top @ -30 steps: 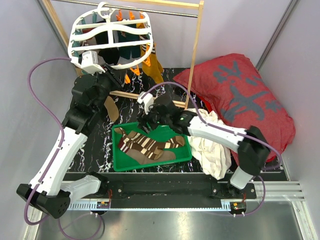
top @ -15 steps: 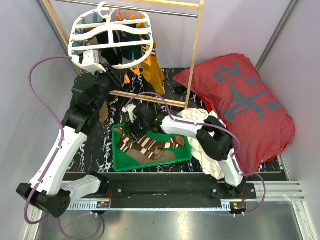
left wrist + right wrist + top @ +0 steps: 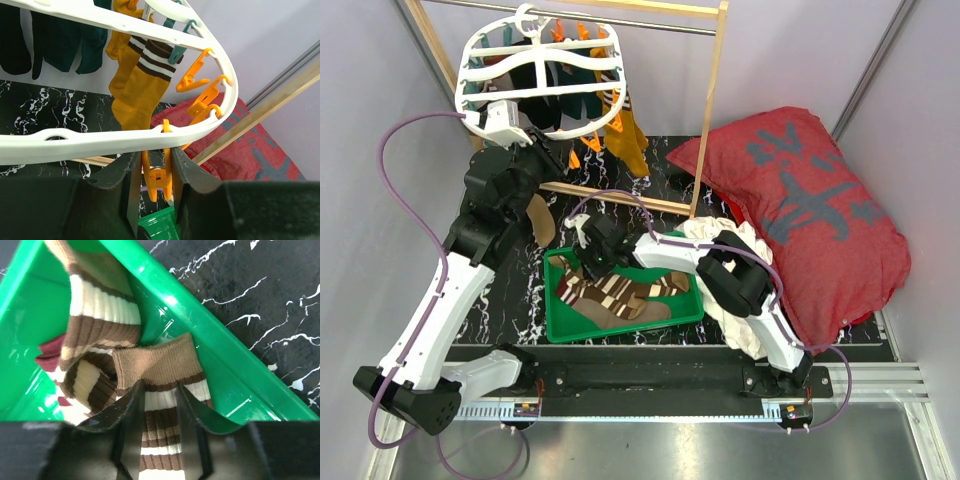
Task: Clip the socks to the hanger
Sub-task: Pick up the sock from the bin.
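My left pincer (image 3: 156, 157) was up high, over the far left corner of the surface (image 3: 280, 300). Its two fingers were pressed on an orange clip (image 3: 157, 177), one finger on each side. The clip hung from the white rim of the hanger (image 3: 100, 142), and the rim ran right across the tips of my fingers. A mustard sock (image 3: 137, 95) with cream and dark stripes hung from a teal clip a little past the rim, not touching my pincer. More orange clips sat along the rim to the right.

My right pincer (image 3: 159, 390) was down low in the green tray (image 3: 220, 365), at the tray's far left corner. The tray lay near the near edge of the surface, about in the middle. My fingers were closing on a striped sock (image 3: 160, 365), just below its brown top. The sock still lay flat, not yet pinched. Another striped sock (image 3: 100, 315) lay bunched up just beside it, touching it. A big red cushion (image 3: 800, 200) lay at the right edge.
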Controlling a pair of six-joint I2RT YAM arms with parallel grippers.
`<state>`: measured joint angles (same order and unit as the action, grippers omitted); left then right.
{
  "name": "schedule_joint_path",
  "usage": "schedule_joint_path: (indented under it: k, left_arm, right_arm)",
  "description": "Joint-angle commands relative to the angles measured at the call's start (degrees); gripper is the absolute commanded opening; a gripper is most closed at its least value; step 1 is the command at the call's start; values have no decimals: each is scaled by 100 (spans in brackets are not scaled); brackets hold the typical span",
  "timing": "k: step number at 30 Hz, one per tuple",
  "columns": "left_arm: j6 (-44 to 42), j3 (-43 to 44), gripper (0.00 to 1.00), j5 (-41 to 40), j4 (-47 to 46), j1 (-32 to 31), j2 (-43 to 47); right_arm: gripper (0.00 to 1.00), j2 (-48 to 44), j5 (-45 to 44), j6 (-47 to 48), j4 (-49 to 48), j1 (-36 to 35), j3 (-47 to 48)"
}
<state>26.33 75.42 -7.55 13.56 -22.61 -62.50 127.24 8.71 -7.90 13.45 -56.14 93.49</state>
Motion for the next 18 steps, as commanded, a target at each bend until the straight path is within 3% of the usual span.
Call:
schedule_joint_path:
  k: [1,5,8,18]
  left_arm:
    - [-128,245,0,-27,6,-15,-43]
    - [-137,280,0,-18,41,-24,-25]
    - [-154,307,0,-27,68,-24,18]
    - [-154,342,0,34,68,-24,71]
  right_arm:
    - [29,222,78,-89,237,-11,82]
    - [9,-206,-27,25,237,-11,-120]
    - [0,-654,-132,104,210,-11,-296]
    - [0,-1921,-519,263,-62,59,-876]
